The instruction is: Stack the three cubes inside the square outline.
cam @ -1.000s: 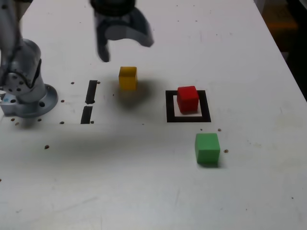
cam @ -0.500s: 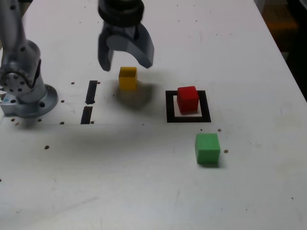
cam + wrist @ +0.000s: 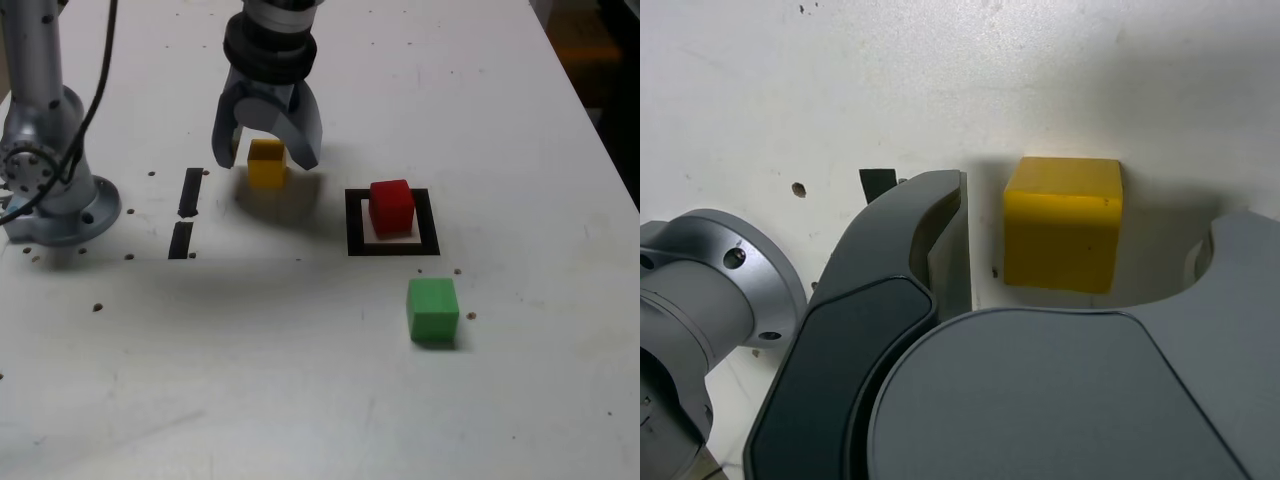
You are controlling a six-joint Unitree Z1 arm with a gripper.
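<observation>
the gripper (image 3: 268, 160) is wide apart around the yellow block (image 3: 267, 164), not squeezing it. the block sits left of the black square (image 3: 392, 247) on the tabletop (image 3: 230, 360), its sides facing almost straight (no side looks clearly longest).

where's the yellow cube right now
In the exterior view, the yellow cube sits between the open jaws of the gripper, left of the square outline.
</observation>
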